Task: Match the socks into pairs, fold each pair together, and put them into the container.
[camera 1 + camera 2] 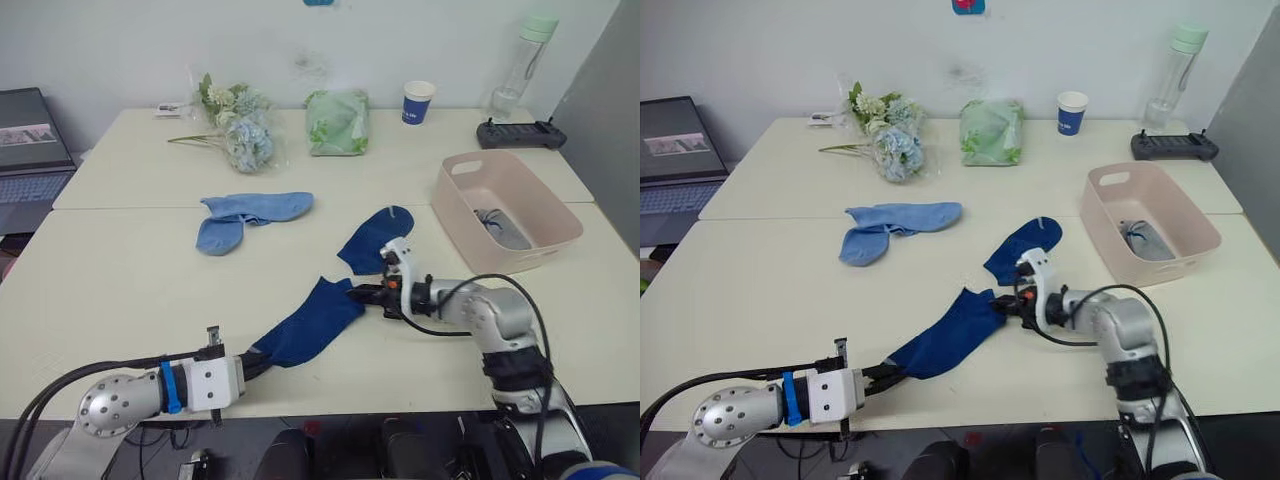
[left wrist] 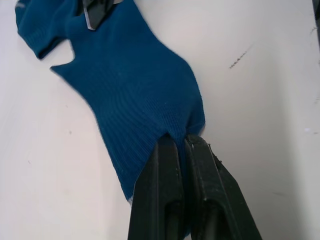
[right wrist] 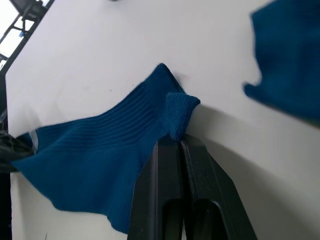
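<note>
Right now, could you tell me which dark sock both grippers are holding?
The nearer navy sock, pinched at opposite ends by left gripper and right gripper; the other navy sock lies free.

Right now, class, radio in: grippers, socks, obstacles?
Left gripper and right gripper shut on opposite ends of one dark navy fabric sock. Second navy sock beside it. Pale pink plastic tub unobstructed.

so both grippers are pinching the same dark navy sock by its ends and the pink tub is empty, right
Not quite. The pink tub is not empty: the left eye view shows something grey already lying in it. The rest holds: the left gripper and right gripper each pinch one end of the same dark navy sock.
</note>
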You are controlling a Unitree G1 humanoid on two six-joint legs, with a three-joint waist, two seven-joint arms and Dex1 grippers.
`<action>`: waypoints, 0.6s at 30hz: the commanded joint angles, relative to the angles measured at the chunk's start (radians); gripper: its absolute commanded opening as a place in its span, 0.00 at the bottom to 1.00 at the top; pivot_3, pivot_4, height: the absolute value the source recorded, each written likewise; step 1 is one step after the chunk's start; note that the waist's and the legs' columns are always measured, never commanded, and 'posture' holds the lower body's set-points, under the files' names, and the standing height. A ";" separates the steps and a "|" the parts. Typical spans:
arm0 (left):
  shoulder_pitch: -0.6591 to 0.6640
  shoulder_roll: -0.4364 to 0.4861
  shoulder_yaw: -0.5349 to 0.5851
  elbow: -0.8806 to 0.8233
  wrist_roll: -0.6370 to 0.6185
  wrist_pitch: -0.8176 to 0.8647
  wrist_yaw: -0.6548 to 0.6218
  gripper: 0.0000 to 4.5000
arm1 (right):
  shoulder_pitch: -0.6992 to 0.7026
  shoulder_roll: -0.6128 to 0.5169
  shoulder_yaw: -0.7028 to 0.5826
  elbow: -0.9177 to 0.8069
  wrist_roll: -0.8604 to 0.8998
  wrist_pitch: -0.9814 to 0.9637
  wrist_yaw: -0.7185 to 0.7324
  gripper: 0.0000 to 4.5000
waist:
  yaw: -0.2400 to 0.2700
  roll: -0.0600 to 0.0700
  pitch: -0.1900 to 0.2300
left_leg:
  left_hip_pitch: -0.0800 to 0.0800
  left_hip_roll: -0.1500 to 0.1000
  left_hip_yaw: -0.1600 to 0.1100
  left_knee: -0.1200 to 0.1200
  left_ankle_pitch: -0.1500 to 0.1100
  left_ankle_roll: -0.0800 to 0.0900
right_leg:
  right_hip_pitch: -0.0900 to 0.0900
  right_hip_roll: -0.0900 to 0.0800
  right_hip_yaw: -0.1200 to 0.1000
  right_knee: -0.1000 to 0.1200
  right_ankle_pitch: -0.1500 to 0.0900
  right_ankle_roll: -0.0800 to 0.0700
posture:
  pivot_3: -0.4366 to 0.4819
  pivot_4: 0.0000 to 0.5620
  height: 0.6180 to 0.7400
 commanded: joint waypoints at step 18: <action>-0.438 0.009 -0.203 0.420 -0.104 -0.200 -0.311 0.12 | 0.192 0.188 -0.335 -0.522 0.146 0.386 -0.310 0.00 | -0.014 0.000 0.000 | 0.000 0.000 0.002 0.000 0.000 0.000 | -0.001 0.002 0.000 0.001 0.001 0.001 | 0.48 0.27 1.00</action>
